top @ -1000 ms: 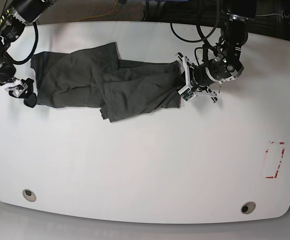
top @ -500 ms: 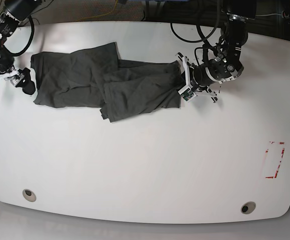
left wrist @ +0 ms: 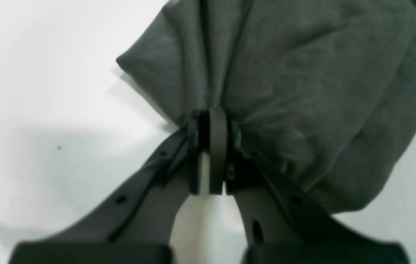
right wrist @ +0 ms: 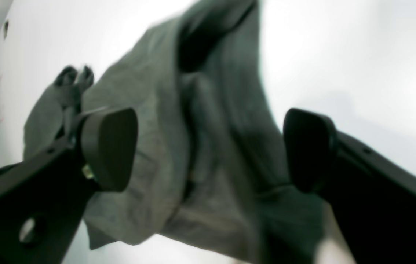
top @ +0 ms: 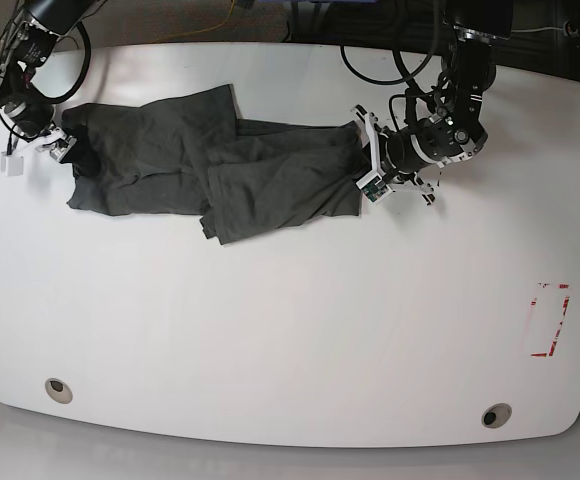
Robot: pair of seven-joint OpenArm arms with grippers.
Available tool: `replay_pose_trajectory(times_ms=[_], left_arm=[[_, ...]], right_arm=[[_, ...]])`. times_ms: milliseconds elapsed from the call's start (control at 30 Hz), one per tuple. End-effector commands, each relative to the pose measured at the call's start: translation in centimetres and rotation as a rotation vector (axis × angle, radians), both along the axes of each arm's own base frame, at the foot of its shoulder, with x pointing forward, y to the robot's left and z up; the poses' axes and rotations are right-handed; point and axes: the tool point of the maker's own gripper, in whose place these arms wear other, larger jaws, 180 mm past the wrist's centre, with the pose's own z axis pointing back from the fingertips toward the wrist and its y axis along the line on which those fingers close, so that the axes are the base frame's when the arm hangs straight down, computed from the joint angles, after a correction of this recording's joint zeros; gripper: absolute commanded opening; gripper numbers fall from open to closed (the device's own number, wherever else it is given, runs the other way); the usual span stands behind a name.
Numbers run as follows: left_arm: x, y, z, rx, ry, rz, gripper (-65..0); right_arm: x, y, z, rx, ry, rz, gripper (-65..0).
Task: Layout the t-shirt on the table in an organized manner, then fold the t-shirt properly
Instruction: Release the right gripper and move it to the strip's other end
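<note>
The dark grey t-shirt (top: 210, 165) lies crumpled and stretched sideways on the far half of the white table (top: 270, 330). My left gripper (top: 369, 165) is at the shirt's right end, shut on a bunched fold of fabric (left wrist: 285, 84), with the jaws pinched together (left wrist: 211, 128). My right gripper (top: 63, 148) is open at the shirt's left edge. In the right wrist view its two fingertips (right wrist: 110, 146) stand wide apart (right wrist: 208, 146), with wrinkled shirt (right wrist: 211, 146) showing between them. Whether they touch the cloth I cannot tell.
A red tape rectangle (top: 549, 320) marks the table's right side. Two round grommets (top: 58, 389) (top: 496, 415) sit near the front edge. Black cables (top: 390, 60) run behind the left arm at the back edge.
My right gripper has moved from beside the shirt's lower left corner toward the far edge, up onto its upper left edge, staying open. The left gripper and the shirt's right end have not moved.
</note>
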Motion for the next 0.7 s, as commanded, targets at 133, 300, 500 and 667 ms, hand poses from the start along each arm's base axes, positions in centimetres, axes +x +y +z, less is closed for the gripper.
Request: replay_pose_trajectory(times_ms=[133, 300, 500, 667], left_arm=[[0.0, 0.7, -0.2, 0.039, 0.006, -0.001, -62.7], [0.0, 0.7, -0.2, 0.039, 0.006, -0.001, -62.7], [0.0, 0.7, -0.2, 0.039, 0.006, -0.001, -62.7], [0.0, 1.3, -0.3, 0.053, 0.005, -0.001, -62.7]], right_arm=[[1.4, 1.6, 0.9, -0.008, -0.041, 0.062, -4.9], [2.1, 3.0, 1.6, -0.017, -0.067, 0.098, -4.9], [2.2, 4.2, 1.3, -0.006, -0.062, 0.131, -5.0], [2.2, 5.0, 1.0, 0.011, -0.061, 0.129, -7.1]])
